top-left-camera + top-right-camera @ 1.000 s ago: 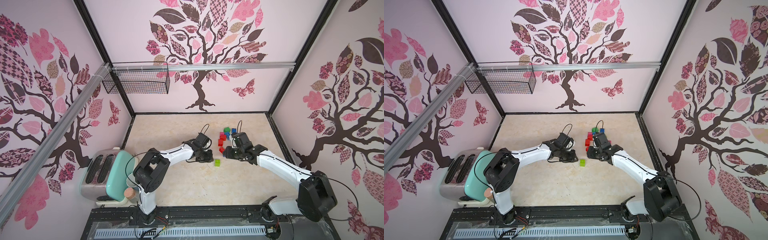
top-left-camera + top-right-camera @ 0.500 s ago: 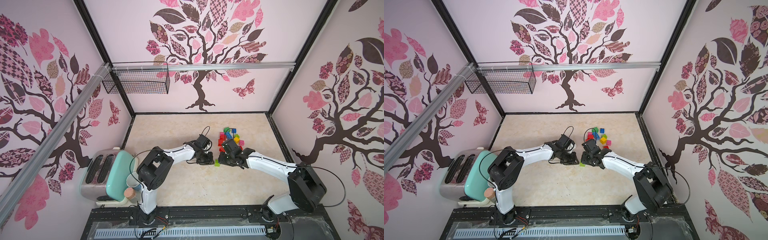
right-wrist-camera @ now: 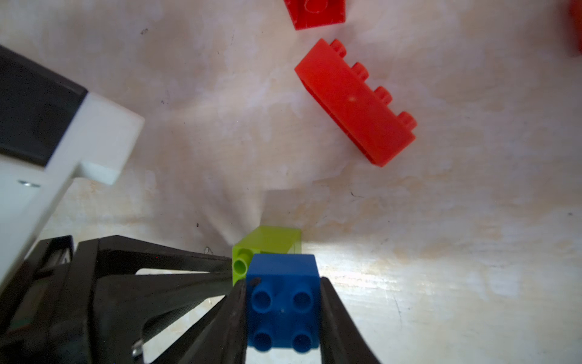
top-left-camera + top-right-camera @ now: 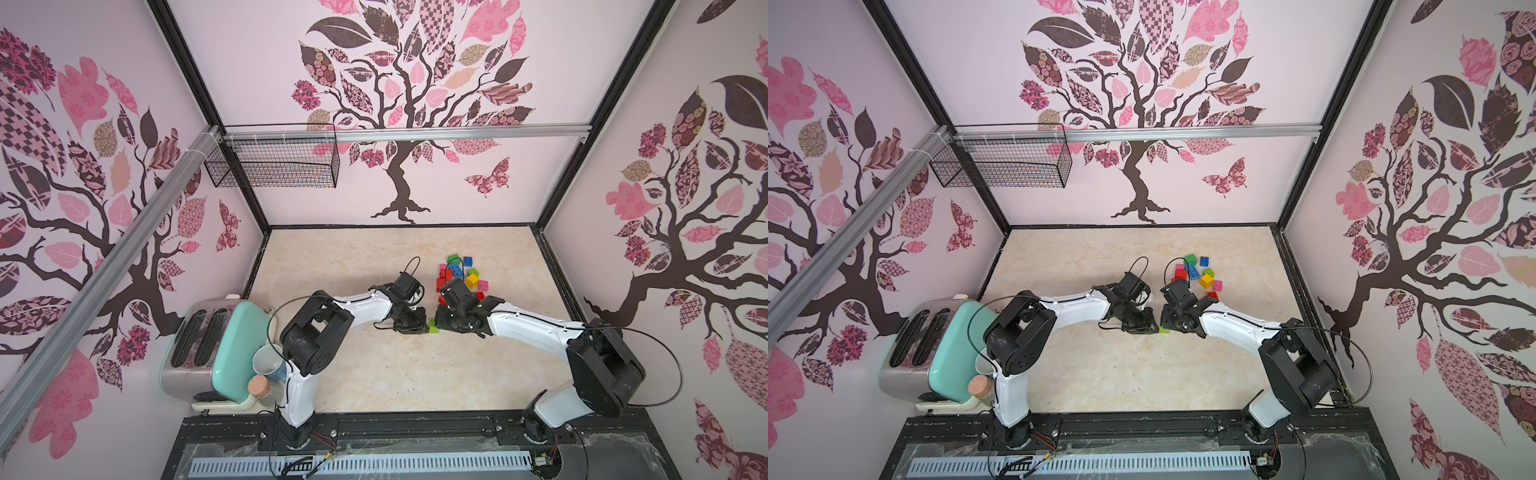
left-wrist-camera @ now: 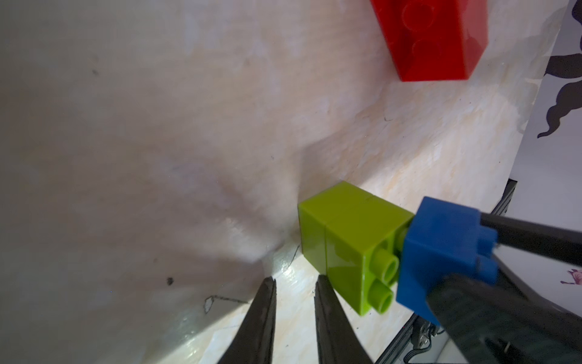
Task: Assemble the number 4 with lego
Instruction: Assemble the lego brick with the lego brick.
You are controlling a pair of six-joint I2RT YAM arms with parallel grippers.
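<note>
"The lego (image 4: 457,272) lies on the big table (image 4: 374,374), mostly in a heap at the far right," says Mia. "What are the grippers doing?"

"The left gripper (image 5: 294,280) is almost shut and holds nothing. The right gripper (image 3: 282,283) is squeezed on a blue brick (image 5: 441,239)," says Tom.

"And the long red brick (image 3: 352,101)?"

"It just lies near. It is not in the way. Look at the lime brick (image 5: 346,230). It lies on its side in the middle of the table, between both grippers. The left fingers (image 5: 330,315) stand just beside it."

"The blue brick pushes on its studs (image 5: 385,264)!"

"Yes, but off to one side. Two studs show. I think a hard push may slide or spin the lime brick, because the table looks smooth and the thin fingers may not stop it. Or the blue brick may tip in its grip and not click on."
</note>
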